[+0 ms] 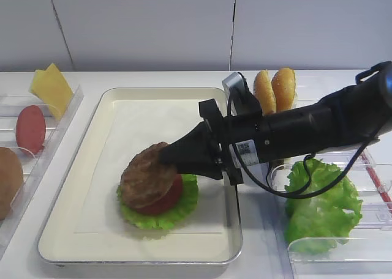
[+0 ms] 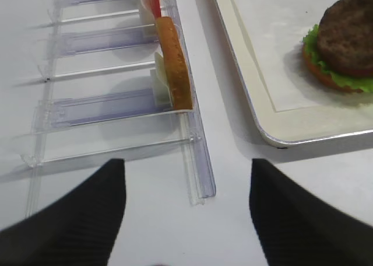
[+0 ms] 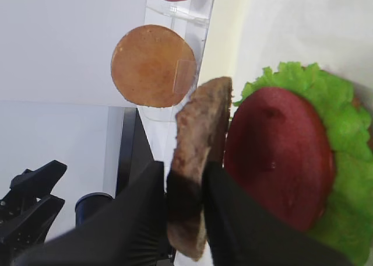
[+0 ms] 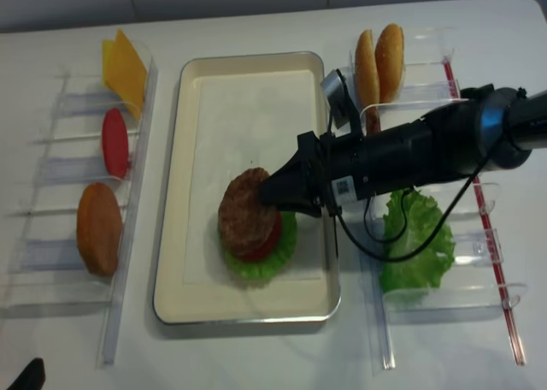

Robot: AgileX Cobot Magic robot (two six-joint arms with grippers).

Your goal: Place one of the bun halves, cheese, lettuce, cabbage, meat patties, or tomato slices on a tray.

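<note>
A meat patty [image 1: 146, 175] is being gripped at its edge by the right gripper [image 1: 168, 158], the two black fingers [image 3: 140, 213] being pressed against its opposite faces, as is shown in the right wrist view. The patty is being held tilted over a tomato slice [image 3: 278, 164], its lower edge resting on the slice, which is itself lying on a lettuce leaf [image 1: 160, 215] over a bun half on the paper liner of the cream tray [image 1: 61, 224], toward the tray's near right part. The right arm is being reached in across the tray's right rim. In the clear rack [image 4: 53, 236] to the left of the tray, cheese slices [image 1: 51, 89] at the far end, a second tomato slice [image 1: 30, 129] and a bun half [image 4: 99, 227] at the near end are being kept standing on edge. In the rack on the right, two more bun halves [image 1: 275, 89] are being held upright at the far end, and a loose head of lettuce [image 1: 321, 205] is lying nearer. The left gripper [image 2: 186, 219] is being kept above bare table beside the near end of the left rack, its dark fingers standing well apart with nothing between them.
</note>
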